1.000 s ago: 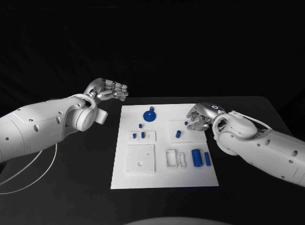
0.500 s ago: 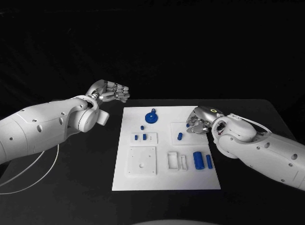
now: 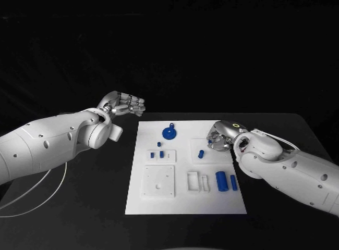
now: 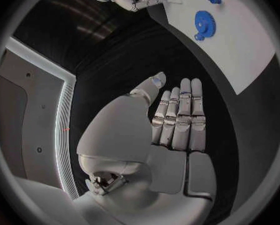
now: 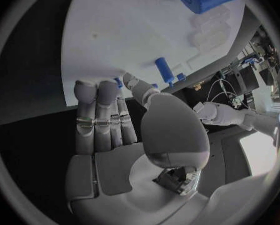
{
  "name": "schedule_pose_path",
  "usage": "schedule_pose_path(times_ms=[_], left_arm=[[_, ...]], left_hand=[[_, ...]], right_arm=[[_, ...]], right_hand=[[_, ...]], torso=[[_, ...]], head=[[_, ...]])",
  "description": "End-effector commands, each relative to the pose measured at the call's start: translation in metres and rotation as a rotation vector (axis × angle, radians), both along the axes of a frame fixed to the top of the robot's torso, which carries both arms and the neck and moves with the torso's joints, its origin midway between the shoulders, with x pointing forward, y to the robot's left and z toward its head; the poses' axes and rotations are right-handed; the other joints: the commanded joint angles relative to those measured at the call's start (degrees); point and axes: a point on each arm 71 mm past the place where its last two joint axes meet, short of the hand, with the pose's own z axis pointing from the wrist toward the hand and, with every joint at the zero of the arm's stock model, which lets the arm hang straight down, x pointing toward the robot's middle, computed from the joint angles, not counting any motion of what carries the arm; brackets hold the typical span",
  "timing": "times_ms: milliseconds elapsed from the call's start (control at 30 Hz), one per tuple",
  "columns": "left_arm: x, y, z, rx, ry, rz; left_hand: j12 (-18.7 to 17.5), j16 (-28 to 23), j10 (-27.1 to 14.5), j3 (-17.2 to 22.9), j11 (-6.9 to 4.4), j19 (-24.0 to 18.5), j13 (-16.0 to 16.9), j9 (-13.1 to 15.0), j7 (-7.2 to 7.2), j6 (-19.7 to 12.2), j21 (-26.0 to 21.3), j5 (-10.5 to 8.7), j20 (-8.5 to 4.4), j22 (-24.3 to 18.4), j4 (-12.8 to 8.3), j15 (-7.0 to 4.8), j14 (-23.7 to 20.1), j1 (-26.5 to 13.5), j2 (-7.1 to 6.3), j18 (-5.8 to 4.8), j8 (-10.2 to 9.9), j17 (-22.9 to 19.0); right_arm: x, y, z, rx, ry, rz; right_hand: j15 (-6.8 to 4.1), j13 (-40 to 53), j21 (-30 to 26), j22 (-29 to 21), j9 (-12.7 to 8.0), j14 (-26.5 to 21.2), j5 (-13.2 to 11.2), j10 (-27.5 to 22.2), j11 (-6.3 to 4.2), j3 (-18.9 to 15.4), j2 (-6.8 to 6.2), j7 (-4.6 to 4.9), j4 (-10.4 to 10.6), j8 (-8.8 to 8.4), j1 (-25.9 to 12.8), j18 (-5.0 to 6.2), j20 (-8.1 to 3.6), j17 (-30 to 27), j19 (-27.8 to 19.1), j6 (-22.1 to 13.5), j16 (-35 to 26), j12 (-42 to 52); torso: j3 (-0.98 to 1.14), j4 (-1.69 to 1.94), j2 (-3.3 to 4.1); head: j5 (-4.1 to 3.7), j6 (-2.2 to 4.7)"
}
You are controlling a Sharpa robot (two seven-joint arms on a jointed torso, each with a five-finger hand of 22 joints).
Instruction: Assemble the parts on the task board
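Task board [image 3: 186,203] center table, blue parts on it: gear [image 3: 168,132] at 12 o'clock, small peg [image 3: 201,153] just beside the right hand [image 3: 219,136] at 3. Right hand's fingers lie together, apparently empty; view is poor. Left hand [image 3: 123,103], at 10 off board, curled, empty. Peg looks light, rigid, slippery; pinch mid-shaft.

Black table [image 3: 79,208] under white task board [image 3: 184,203], centred.

open black table [image 3: 87,208] left of task board [image 3: 186,203]
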Motion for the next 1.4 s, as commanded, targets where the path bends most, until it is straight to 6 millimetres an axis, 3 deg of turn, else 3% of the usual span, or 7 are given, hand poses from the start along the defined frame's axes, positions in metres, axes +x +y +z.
schedule_pose_path(times_ms=[33,333,567,900,1100,1333,1400], left_arm=[[0.0,-0.003,0.002,-0.012,0.004,-0.015],[0.0,-0.003,0.001,-0.011,0.009,-0.017],[0.0,-0.003,0.001,-0.01,0.013,-0.02],[0.0,-0.002,0.0,-0.008,0.021,-0.025],[0.0,-0.003,0.0,-0.008,0.028,-0.032],[0.001,-0.002,-0.001,-0.006,0.036,-0.035],[0.001,-0.002,-0.001,-0.006,0.036,-0.035]], left_hand=[[-0.07,-0.25,0.17,0.0,0.02,0.28,-0.05,0.05,0.02,0.32,-0.3,-0.21,0.12,-0.05,-0.13,-0.03,-0.47,-0.15,0.26,0.5,0.27,-0.01],[-0.07,-0.26,0.17,-0.02,0.03,0.22,-0.05,0.05,0.02,0.35,-0.3,-0.23,0.14,-0.04,-0.12,0.0,-0.54,-0.19,0.31,0.48,0.27,-0.02],[-0.06,-0.26,0.18,-0.01,0.02,0.19,-0.05,0.05,0.0,0.34,-0.3,-0.2,0.14,-0.06,-0.2,0.0,-0.58,-0.12,0.29,0.49,0.26,-0.02],[-0.06,-0.25,0.18,-0.01,0.02,0.21,-0.05,0.05,0.0,0.35,-0.28,-0.18,0.13,-0.03,-0.2,-0.02,-0.53,-0.13,0.3,0.5,0.27,-0.01],[-0.06,-0.19,0.21,-0.03,-0.04,0.64,-0.05,0.06,0.01,0.4,-0.04,-0.07,-0.08,0.32,-0.3,-0.31,0.35,-0.07,0.37,0.54,0.27,0.13],[-0.07,-0.24,0.02,-0.02,0.05,0.21,-0.05,0.05,0.03,0.27,-0.37,0.03,0.0,0.91,-0.31,-0.1,-0.21,-0.31,0.4,0.38,0.26,0.01],[-0.07,-0.24,0.02,-0.02,0.05,0.21,-0.05,0.05,0.03,0.27,-0.37,0.03,0.0,0.91,-0.31,-0.1,-0.21,-0.31,0.4,0.38,0.26,0.01]], right_arm=[[0.0,0.002,0.0,-0.019,-0.006,-0.003],[0.003,0.0,-0.003,-0.036,0.001,-0.01],[0.004,0.002,-0.004,-0.042,0.006,-0.007],[0.005,0.005,-0.006,-0.055,0.015,-0.005],[0.005,0.005,-0.009,-0.082,0.031,-0.012],[0.005,0.008,-0.011,-0.109,0.049,-0.015],[0.005,0.008,-0.011,-0.109,0.045,-0.016]], right_hand=[[-0.29,-0.01,0.42,-0.18,0.04,0.22,0.16,0.16,0.15,1.02,-0.23,0.16,0.13,-0.25,-0.4,-0.52,-0.13,-0.01,2.79,0.27,0.35,0.12],[-0.41,0.01,0.58,-0.4,0.07,0.17,0.62,0.75,-0.13,4.43,-0.08,-0.03,0.34,-0.25,-0.57,-0.65,-0.24,-0.08,2.73,1.08,0.47,0.29],[-0.49,0.01,0.6,-0.52,0.1,0.18,1.06,1.0,-0.24,3.53,-0.22,-0.17,0.57,-0.21,-0.91,-0.69,-0.3,-0.14,2.74,1.38,0.45,0.34],[-1.25,0.14,1.59,-0.13,0.48,0.28,2.51,3.74,-1.24,4.79,1.42,-0.91,-0.67,-0.14,-0.2,-1.06,-0.97,-0.18,2.77,4.84,0.42,0.43],[-1.66,0.19,1.8,-0.02,0.58,0.28,5.51,4.88,-1.55,5.2,1.52,-1.15,-1.37,-0.17,-0.75,-1.19,-1.4,-0.19,2.74,5.9,0.31,0.21],[-1.88,0.18,2.57,0.52,0.59,0.24,13.17,5.55,-1.5,6.82,1.44,-1.27,-1.87,-0.16,-2.4,-1.25,-1.69,0.11,2.75,6.27,0.45,-0.16],[-1.9,0.18,2.77,0.71,0.61,0.24,13.58,5.7,-1.51,7.39,1.35,-1.29,-2.15,-0.17,-2.65,-1.22,-1.71,0.18,2.74,6.4,0.52,-0.2]], torso=[[0.02,-0.03,-0.02],[0.05,-0.07,-0.02],[0.02,-0.02,0.0],[-0.01,-0.06,-0.01],[0.0,-0.06,-0.07],[0.07,-0.08,0.01],[0.08,-0.06,0.02]], head=[[0.25,0.31],[0.26,0.63],[0.52,0.72],[0.7,0.66],[0.73,0.5],[0.75,0.58],[0.76,0.55]])
